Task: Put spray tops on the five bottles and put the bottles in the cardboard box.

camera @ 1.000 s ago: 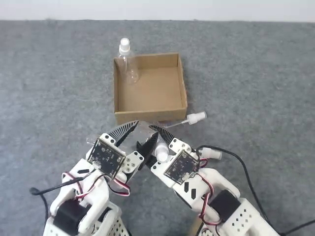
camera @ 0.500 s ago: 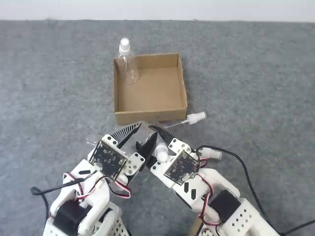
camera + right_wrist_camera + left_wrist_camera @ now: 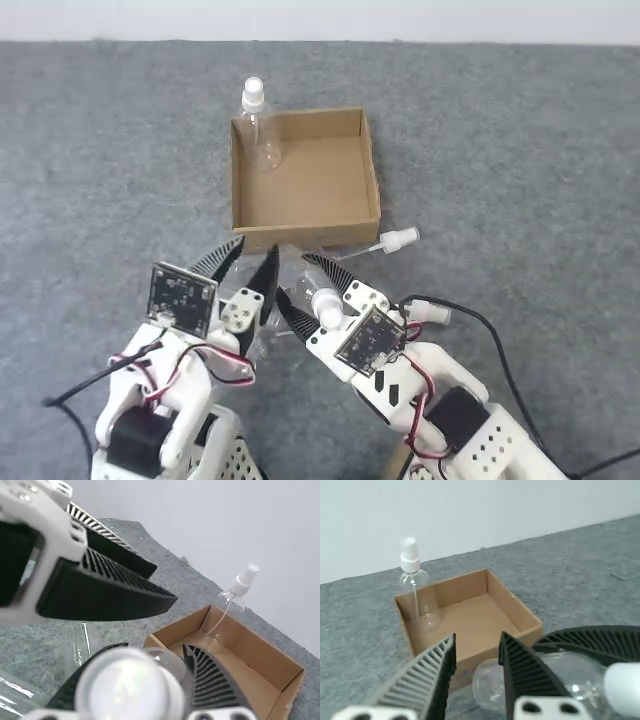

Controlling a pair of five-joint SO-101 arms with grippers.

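The right gripper [image 3: 292, 276] clamps the bottle [image 3: 325, 302] just before the box [image 3: 300, 236]; the left gripper [image 3: 257, 246] is open, empty. I would lift the bottle clear over the near wall, then release it upright by the corner bottle [image 3: 262, 135].

Bright, even, diffuse light from above; shadows soft. The cardboard box [image 3: 305, 238] shows only faint shading inside its walls; the grey mat [image 3: 520, 150] is uniformly lit. Small highlights glint on the clear bottle [image 3: 565, 672].
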